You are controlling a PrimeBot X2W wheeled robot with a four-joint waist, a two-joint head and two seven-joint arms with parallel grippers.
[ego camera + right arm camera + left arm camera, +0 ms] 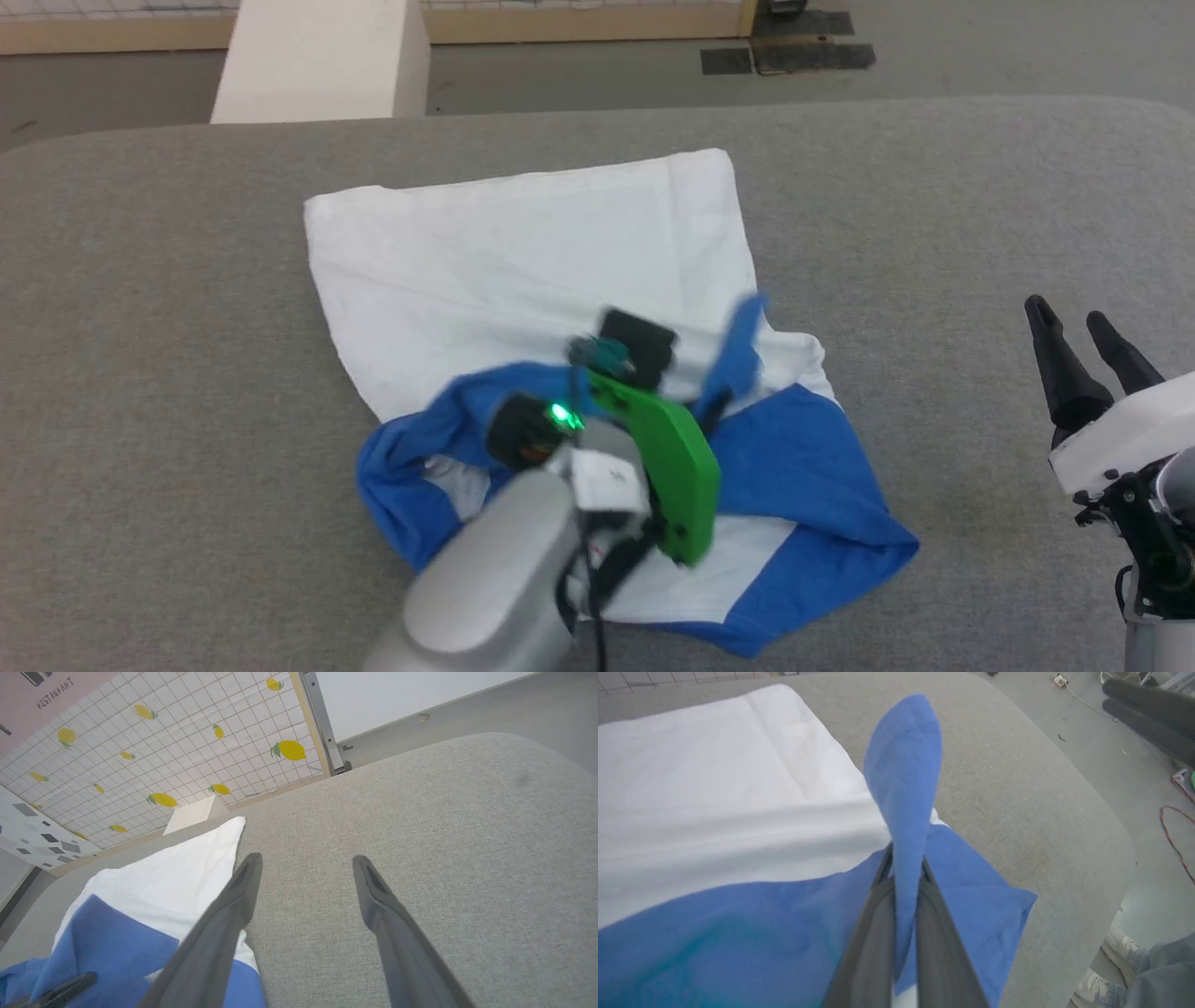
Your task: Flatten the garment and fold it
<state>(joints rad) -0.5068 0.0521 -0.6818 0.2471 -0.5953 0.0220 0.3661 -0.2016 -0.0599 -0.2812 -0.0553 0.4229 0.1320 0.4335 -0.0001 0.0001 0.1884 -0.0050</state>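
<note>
Grey padded table [140,327], head view: the garment [523,252] lies near its middle. The white body is spread fairly flat toward the far side. The blue sleeves and band are bunched and rumpled on the near side.
Left gripper [714,406], head view: it reaches over the blue heap from the lower middle, partly hidden under a green wrist plate [677,467]. A strip of blue cloth stands up just beyond it.
Right gripper [1066,315], head view: at the lower right over bare table, well apart from the garment, holding nothing.
Left wrist view: the two dark fingers are pressed together on a fold of blue cloth, which rises past their tips in a rounded flap. The white body lies to the left, with more blue below. A person's shoes [1115,947] show at the lower right, off the table.
Right wrist view: the fingers are spread wide with only grey table between them. The garment's white and blue edge sits at the lower left, and a lemon-patterned tiled wall [187,732] stands beyond.
Progress: early, by my judgement. The far white part looks smoothed, but the near blue end is crumpled, so flattening is unfinished and no neat fold is made yet.
Remaining: likely drawing the pinched blue part outward to lie flat, then folding.
</note>
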